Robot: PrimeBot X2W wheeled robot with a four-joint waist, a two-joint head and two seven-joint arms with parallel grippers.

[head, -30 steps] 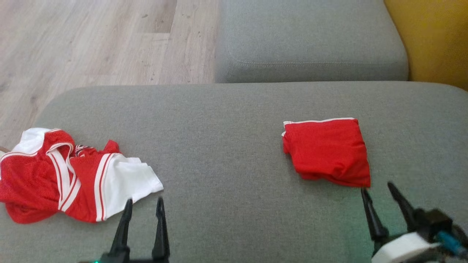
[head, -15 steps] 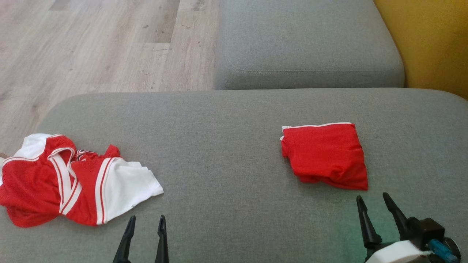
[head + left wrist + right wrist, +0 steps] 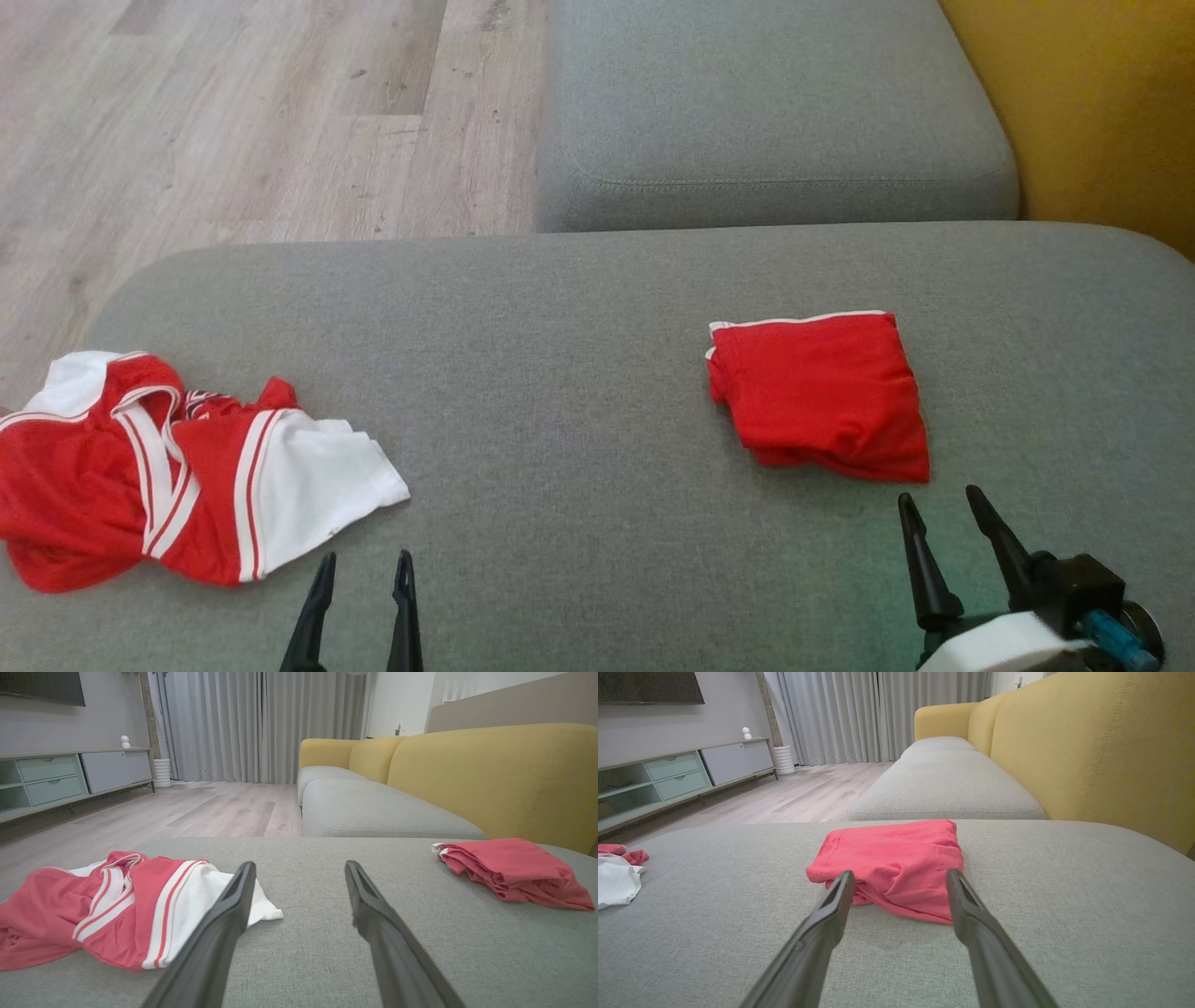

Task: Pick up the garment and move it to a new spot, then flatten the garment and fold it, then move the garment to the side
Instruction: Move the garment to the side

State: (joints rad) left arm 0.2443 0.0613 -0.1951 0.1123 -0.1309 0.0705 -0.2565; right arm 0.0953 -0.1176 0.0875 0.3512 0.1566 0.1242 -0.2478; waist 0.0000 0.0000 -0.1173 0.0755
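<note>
We see a wide grey seat cushion [image 3: 579, 373] carrying two garments well apart from each other. Near its left edge lies a crumpled red-and-white jersey [image 3: 177, 467], bunched up with its striped trim twisted and a white panel spread toward the cushion's middle. Toward the right edge sits a folded red garment [image 3: 822, 397], a compact, roughly square bundle with thin white piping along its far side and some looser folds at its near side. Our left gripper [image 3: 365, 560] hovers over the cushion's near edge, just beside the jersey's white panel but not touching it; its two dark fingers [image 3: 233, 905] stand apart with nothing between them. Our right gripper [image 3: 938, 497] hangs near the front right corner of the cushion, close to the near right corner of the folded bundle, its fingers likewise spread and empty; in the right wrist view the bundle lies just beyond the fingertips, apart from them. Beyond the far edge of the cushion we make out a second grey seat cushion [image 3: 775, 93], a yellow sofa backrest [image 3: 1102, 103] to its right, and pale wooden flooring [image 3: 233, 121] to its left. The left wrist view adds grey curtains [image 3: 261, 723] and a low cabinet [image 3: 70, 774] with drawers across the room.
</note>
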